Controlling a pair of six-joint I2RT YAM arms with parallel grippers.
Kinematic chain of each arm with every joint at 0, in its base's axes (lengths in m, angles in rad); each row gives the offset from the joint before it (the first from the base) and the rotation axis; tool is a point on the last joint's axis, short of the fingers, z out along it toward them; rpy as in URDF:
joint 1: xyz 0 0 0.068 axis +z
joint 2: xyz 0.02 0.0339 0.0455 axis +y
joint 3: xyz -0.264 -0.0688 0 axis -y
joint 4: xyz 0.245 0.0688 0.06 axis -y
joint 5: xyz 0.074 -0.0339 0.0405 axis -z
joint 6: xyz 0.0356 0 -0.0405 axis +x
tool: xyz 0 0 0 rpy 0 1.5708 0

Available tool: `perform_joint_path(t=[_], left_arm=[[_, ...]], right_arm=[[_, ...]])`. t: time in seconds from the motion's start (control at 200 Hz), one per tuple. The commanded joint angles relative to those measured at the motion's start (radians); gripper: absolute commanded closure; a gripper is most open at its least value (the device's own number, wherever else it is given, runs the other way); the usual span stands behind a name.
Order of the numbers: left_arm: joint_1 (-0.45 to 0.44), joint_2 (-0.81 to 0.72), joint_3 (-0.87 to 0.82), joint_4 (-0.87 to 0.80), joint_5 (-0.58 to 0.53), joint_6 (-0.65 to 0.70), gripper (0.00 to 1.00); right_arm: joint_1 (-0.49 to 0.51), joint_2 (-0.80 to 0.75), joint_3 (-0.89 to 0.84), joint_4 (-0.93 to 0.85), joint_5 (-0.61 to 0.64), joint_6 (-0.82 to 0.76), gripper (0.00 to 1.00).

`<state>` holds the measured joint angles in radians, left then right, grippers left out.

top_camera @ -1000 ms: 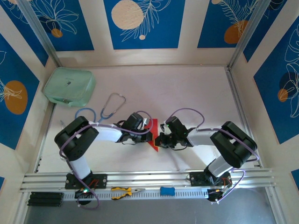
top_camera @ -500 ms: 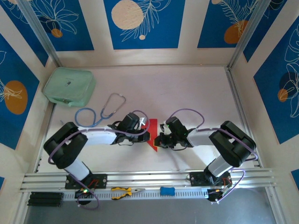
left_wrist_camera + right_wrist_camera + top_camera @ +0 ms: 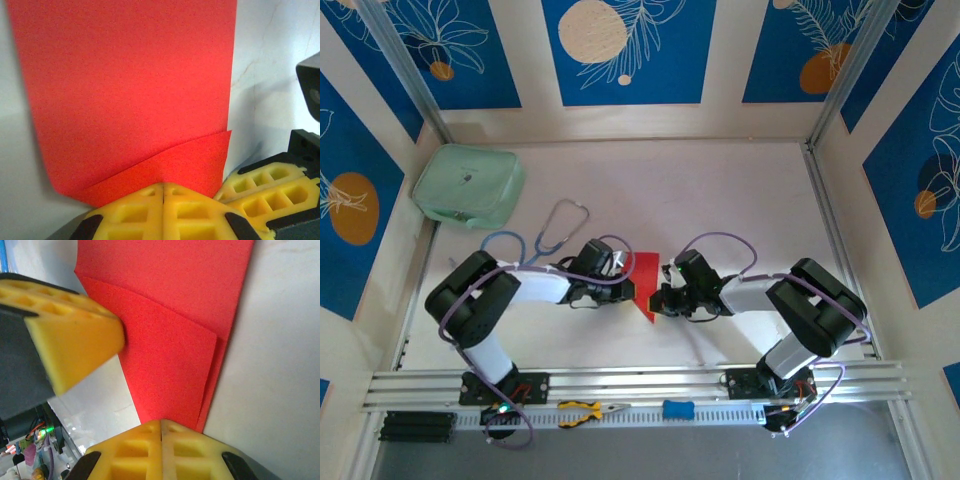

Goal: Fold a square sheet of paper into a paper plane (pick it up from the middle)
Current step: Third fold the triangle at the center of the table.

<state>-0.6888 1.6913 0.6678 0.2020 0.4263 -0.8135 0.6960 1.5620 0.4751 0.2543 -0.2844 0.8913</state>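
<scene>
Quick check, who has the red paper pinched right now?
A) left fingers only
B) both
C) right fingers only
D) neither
B: the left fingers and the right fingers are each shut on an edge of the red paper.

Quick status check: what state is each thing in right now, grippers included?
square sheet of paper: partly folded, one flap creased over, pinched from both sides.
left gripper: shut on the paper's edge.
right gripper: shut on the paper's edge.
stethoscope: lying loose, untouched.
mint-green pouch: looks closed, far left.
</scene>
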Motion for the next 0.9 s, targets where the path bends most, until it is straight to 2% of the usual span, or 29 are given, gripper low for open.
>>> perform_joint_path(t=[0.0, 0.225, 0.59, 0.89], left_arm=[[0.075, 0.044, -0.004, -0.047, -0.091, -0.005, 0.97], [0.116, 0.050, 0.029, -0.070, -0.067, -0.014, 0.97], [0.095, 0.044, -0.032, 0.019, -0.004, -0.104, 0.97], [0.050, -0.015, -0.079, 0.020, -0.051, -0.153, 0.98]], right_arm=[[-0.002, 0.036, -0.038, -0.136, 0.034, -0.028, 1.00], [-0.016, 0.023, -0.038, -0.162, 0.028, -0.058, 1.00], [-0.023, -0.092, 0.040, -0.200, 0.022, -0.045, 0.97], [0.012, -0.004, 0.176, -0.193, 0.027, -0.028, 0.96]])
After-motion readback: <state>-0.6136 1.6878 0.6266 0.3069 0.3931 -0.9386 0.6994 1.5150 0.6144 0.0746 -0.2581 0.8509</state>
